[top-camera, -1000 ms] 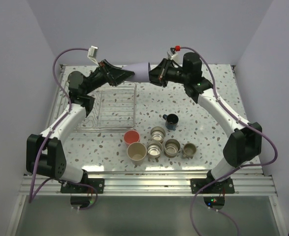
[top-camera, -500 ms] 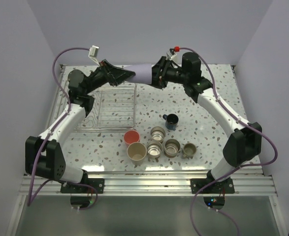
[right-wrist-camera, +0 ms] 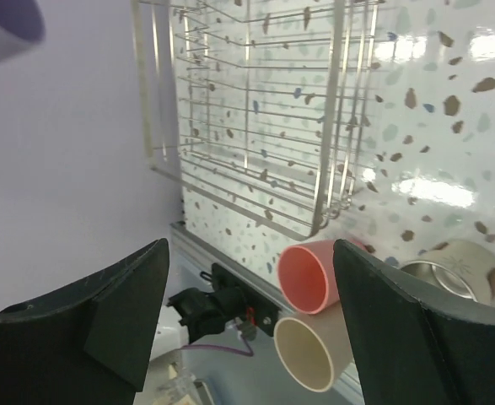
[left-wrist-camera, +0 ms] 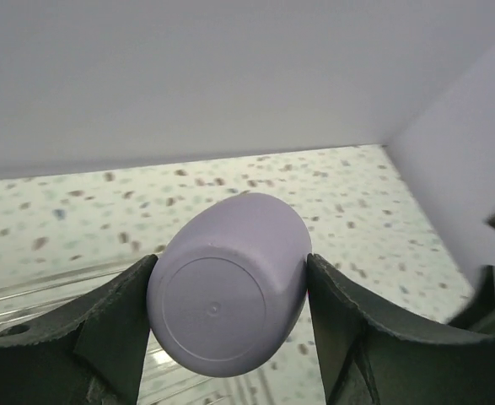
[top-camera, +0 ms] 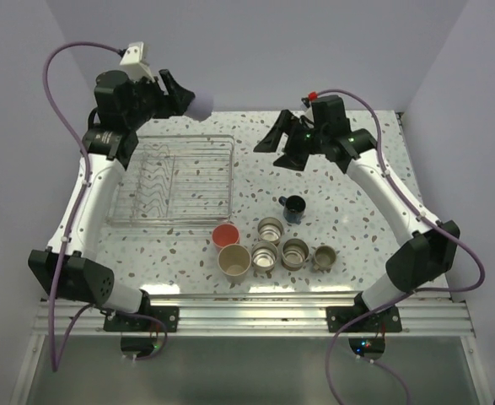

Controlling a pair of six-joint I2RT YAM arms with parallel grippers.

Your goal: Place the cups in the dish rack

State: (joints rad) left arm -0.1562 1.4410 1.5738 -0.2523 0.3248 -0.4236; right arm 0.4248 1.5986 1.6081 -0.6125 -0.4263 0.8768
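My left gripper (top-camera: 182, 94) is raised at the back left, above the far edge of the dish rack (top-camera: 175, 179). In the left wrist view it (left-wrist-camera: 230, 263) is shut on the lavender cup (left-wrist-camera: 226, 287), base toward the camera, a finger on each side. My right gripper (top-camera: 278, 141) hangs open over the table right of the rack, nothing between its fingers (right-wrist-camera: 249, 253). On the table stand the pink-red cup (top-camera: 225, 234), beige cup (top-camera: 234, 261), three steel cups (top-camera: 270, 228) (top-camera: 265, 256) (top-camera: 295, 251), the olive-tan mug (top-camera: 324, 257) and the black mug (top-camera: 294, 207).
The wire rack (right-wrist-camera: 255, 126) holds nothing that I can see. The right wrist view shows the pink-red cup (right-wrist-camera: 310, 274) and beige cup (right-wrist-camera: 310, 350) just past its near corner. Lavender walls close in the back and sides.
My right gripper has opened, let go of the lavender cup and drawn back to the right. The left arm has swung up and to the left with the cup.
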